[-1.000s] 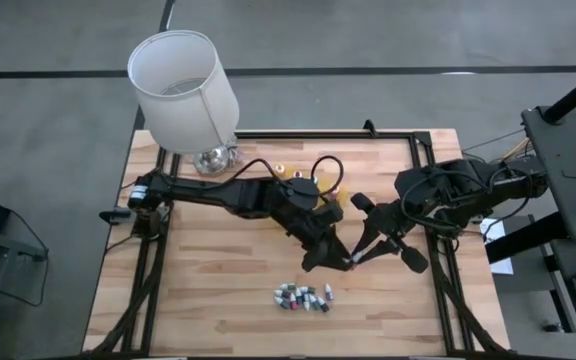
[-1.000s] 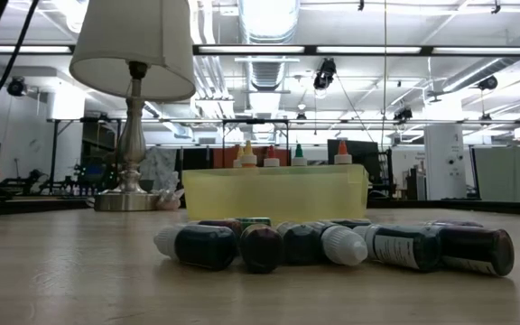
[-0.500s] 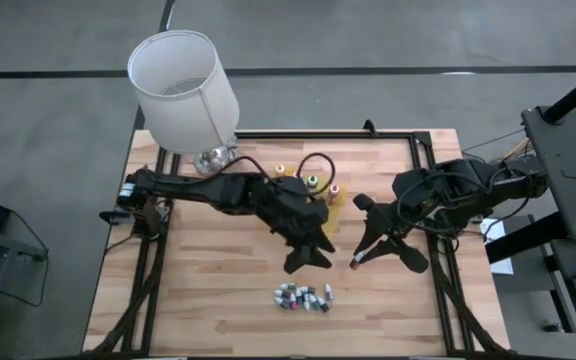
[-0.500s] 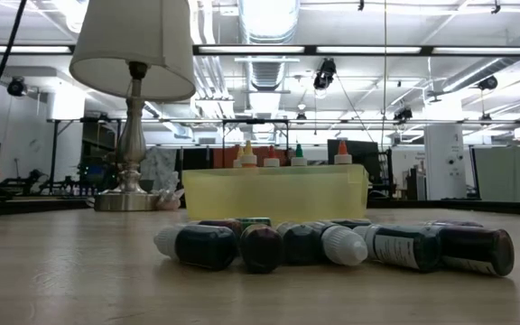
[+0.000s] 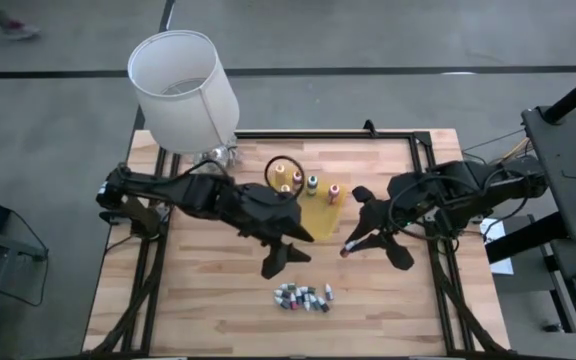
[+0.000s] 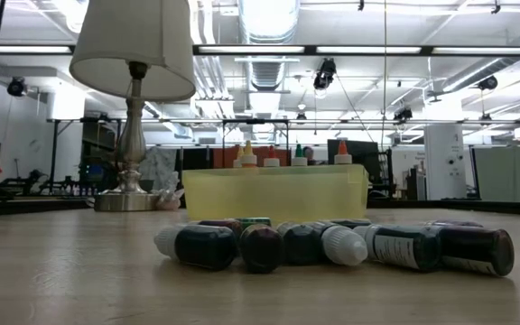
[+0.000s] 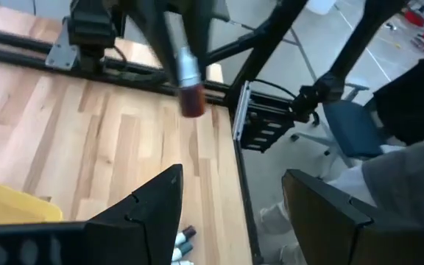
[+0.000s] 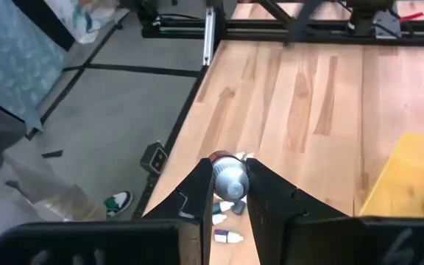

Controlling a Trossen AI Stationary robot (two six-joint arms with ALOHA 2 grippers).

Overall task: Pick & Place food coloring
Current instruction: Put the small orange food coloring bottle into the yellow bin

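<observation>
Left hand withdrawn, right hand gripping vial

- Table: pale wood planks, matt, visible grain.
- Yellow tray: translucent, frosted plastic.
- Lamp shade: white cloth, matt.
- Lamp base: shiny metal.
- Small vials: glossy dark plastic, white caps.

A white-shaded lamp is set at a far corner of the wooden table; a yellow tray lies near it.
</observation>
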